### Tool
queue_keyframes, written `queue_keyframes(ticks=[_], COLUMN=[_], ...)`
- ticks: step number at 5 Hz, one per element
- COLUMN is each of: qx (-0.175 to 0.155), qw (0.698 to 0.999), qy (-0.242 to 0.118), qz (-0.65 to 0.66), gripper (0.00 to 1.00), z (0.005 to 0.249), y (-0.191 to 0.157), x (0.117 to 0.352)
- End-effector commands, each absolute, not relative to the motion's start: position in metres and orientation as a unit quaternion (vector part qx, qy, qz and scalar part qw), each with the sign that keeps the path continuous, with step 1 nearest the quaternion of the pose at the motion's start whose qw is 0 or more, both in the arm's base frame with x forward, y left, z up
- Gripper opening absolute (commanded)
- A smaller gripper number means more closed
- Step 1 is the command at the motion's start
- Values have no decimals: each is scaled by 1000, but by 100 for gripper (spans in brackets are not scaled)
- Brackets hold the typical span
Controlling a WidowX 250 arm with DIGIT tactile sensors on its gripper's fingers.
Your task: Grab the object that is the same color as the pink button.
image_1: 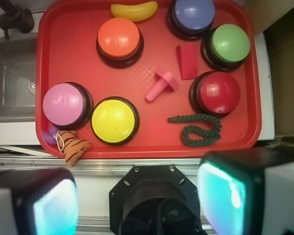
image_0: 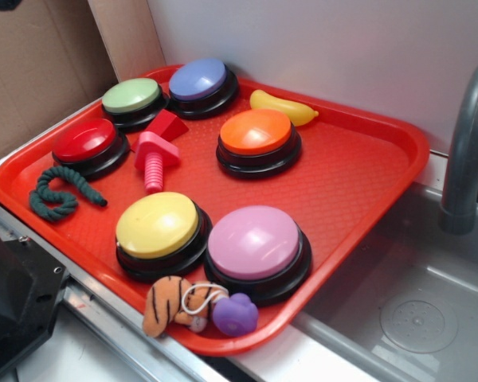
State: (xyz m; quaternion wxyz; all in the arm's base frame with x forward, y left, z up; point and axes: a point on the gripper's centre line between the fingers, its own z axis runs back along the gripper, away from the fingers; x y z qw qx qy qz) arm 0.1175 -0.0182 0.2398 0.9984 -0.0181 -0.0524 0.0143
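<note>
Your gripper (image_1: 137, 200) hangs high above the near edge of the red tray (image_1: 63, 49), fingers spread wide and holding nothing; the two pads frame the bottom of the wrist view, well apart from every object. From up there the whole tray shows at once, likely a survey height.

The pink button (image_0: 253, 242) sits at the tray's front corner beside the yellow button (image_0: 157, 225). It only gives you the color.

The match is the pink bolt (image_0: 154, 157), lying on its side on bare tray between the red button (image_0: 84, 141) and the orange button (image_0: 256, 132). The red wedge (image_0: 166, 124) is just beside the bolt's hex head (similar hue, so don't mistake it).

The shaft points toward open tray, so closing across the shaft looks the easier approach. The green rope (image_1: 196, 128) lies near but apart.
</note>
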Motion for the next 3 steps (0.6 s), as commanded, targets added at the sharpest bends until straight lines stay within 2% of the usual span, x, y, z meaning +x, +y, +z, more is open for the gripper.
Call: queue_keyframes(ticks=[1, 2, 3], qx=[-18, -36, -34], qw=[998, 996, 989], qy=[-52, -49, -50], qz=[14, 70, 133], gripper=[100, 100, 100], z=[240, 234, 220], y=[-18, -14, -8], x=[118, 125, 135])
